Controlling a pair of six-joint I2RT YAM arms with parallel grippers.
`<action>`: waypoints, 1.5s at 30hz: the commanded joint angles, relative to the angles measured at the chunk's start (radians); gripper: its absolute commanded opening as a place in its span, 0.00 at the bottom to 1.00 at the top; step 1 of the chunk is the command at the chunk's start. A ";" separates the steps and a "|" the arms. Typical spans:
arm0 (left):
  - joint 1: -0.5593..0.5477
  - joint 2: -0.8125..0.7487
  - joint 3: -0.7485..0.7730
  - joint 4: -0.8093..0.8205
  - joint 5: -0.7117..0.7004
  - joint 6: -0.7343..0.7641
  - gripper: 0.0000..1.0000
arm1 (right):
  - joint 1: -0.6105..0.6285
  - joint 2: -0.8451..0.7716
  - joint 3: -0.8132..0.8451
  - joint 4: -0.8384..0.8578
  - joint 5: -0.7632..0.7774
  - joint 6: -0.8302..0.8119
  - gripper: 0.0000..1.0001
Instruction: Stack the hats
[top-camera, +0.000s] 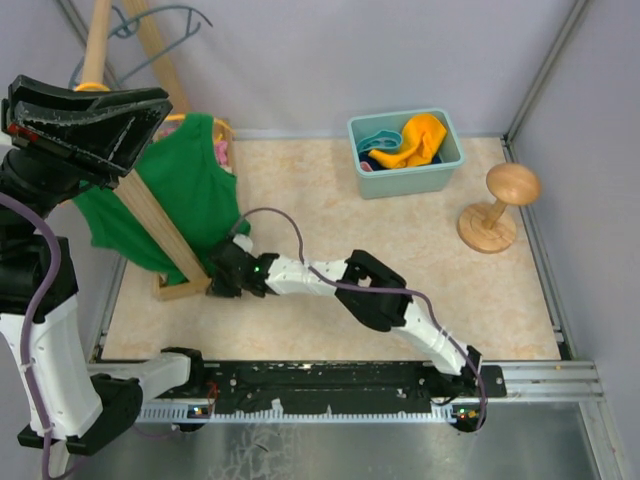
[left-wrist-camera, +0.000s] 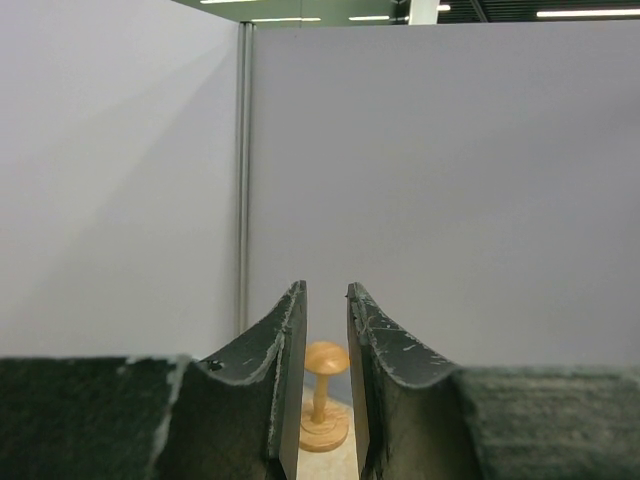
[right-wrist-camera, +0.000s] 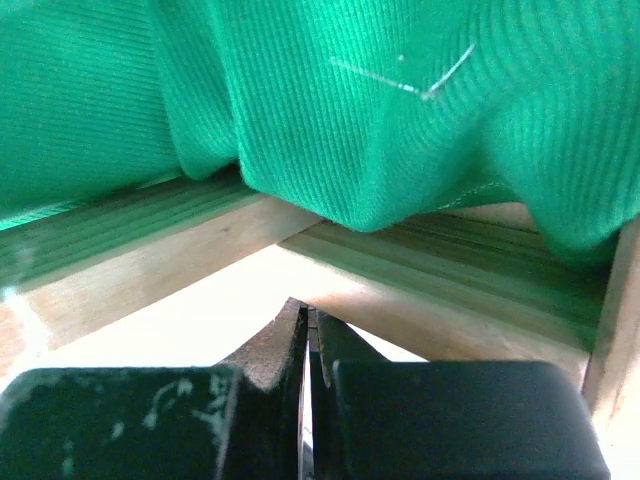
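An orange-yellow hat (top-camera: 420, 140) and a teal hat (top-camera: 379, 139) lie crumpled in a light teal bin (top-camera: 405, 183) at the back of the table. A dark navy patch (top-camera: 369, 157) shows under them; the pink hat I cannot make out. My left gripper (top-camera: 163, 102) is raised high at the far left, slightly open and empty (left-wrist-camera: 327, 295). My right gripper (top-camera: 222, 272) reaches left across the table to the foot of a wooden rack and is shut with nothing visible in it (right-wrist-camera: 308, 312), just below the green tank top (right-wrist-camera: 400, 110).
A wooden mushroom-shaped hat stand (top-camera: 497, 208) stands at the right and shows between my left fingers (left-wrist-camera: 325, 400). The wooden rack (top-camera: 165, 235) holds the green tank top (top-camera: 185, 195), with a bit of pink cloth (top-camera: 222, 150) behind it. Grey walls enclose the table.
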 joint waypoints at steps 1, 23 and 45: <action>-0.001 -0.012 -0.034 -0.001 0.016 0.012 0.29 | -0.115 0.140 0.252 -0.026 0.082 -0.112 0.00; -0.001 -0.065 -0.262 0.066 0.075 0.156 0.28 | -0.231 -0.352 -0.425 0.242 -0.021 -0.262 0.00; -0.002 0.050 -0.092 -0.002 0.058 0.165 0.30 | -0.099 0.320 0.534 -0.050 -0.236 -0.167 0.00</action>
